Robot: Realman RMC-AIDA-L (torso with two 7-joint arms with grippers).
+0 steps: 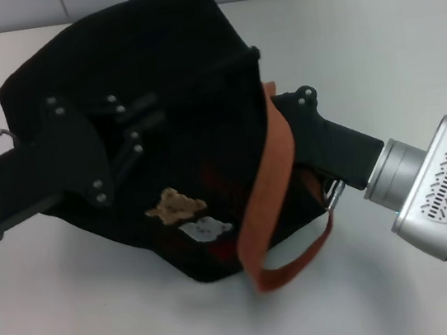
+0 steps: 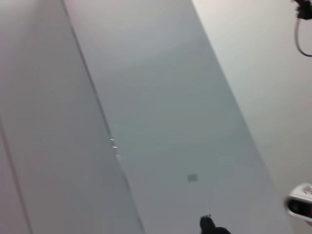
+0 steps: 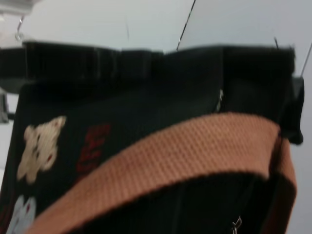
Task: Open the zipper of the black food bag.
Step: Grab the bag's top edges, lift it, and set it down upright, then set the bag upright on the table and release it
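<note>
A white table (image 1: 407,50) fills the head view, and across its centre and upper left lies the black food bag (image 1: 186,81), tilted, with an orange-brown strap (image 1: 272,202) looping down its right side and tan and pale grey bear patches (image 1: 184,215) on the lower face. The left gripper (image 1: 131,130) reaches in from the left edge over the bag's upper left part, the right gripper (image 1: 298,103) from the lower right against the bag's right side. The left one is closed; whether the right one is clenched or released cannot be told, and the zipper is not clearly discernible.

From my feed: black food bag (image 1: 170,83) looks matt cloth, strap (image 3: 195,146) coarse woven webbing, table (image 1: 372,38) smooth.
</note>
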